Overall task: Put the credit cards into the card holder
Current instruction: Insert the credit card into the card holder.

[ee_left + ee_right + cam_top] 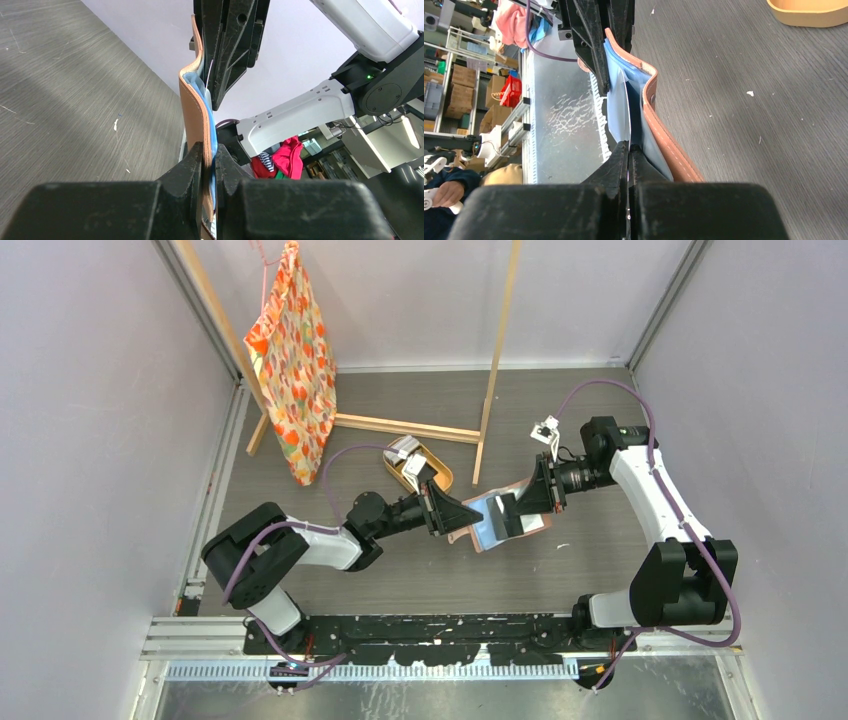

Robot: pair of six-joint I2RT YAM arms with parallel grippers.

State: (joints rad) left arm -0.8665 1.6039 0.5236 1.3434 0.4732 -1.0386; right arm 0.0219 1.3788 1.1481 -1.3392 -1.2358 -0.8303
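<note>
The salmon-brown leather bifold card holder [488, 530] hangs open above the grey worktop [400, 580], its 9 o'clock edge pinched by the left tool [210, 152]. A thin dark plastic card [624, 120], clamped edge-on in the right tool [629, 147], points into the pocket from 3 o'clock.
</note>
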